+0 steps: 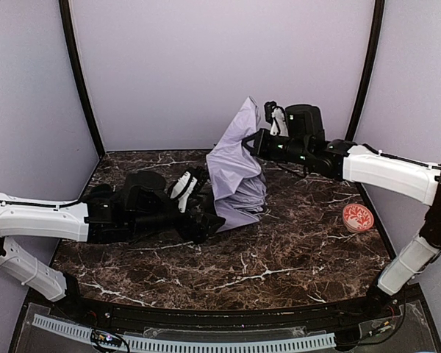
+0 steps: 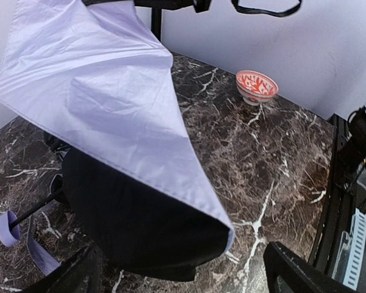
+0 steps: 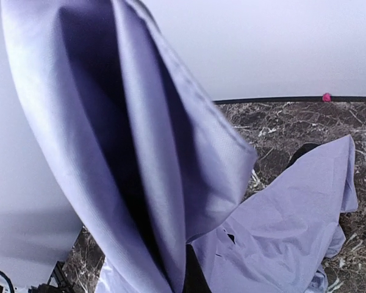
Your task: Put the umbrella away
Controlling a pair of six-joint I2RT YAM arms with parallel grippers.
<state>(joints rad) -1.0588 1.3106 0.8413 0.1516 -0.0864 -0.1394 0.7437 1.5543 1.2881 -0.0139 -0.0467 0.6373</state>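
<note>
The umbrella lies half collapsed in the middle of the marble table, pale lavender fabric outside and black lining inside. My right gripper is shut on a fold of the fabric and holds it raised as a peak. In the right wrist view the fabric fills much of the frame and hides most of the fingers. My left gripper is open at the umbrella's near lower edge. In the left wrist view the fingers stand wide apart round the fabric's corner. The thin shaft and lavender handle lie at the left.
A small red-and-white patterned bowl stands at the table's right, also seen in the left wrist view. Purple walls close the back and sides. The table's front edge has a black rim.
</note>
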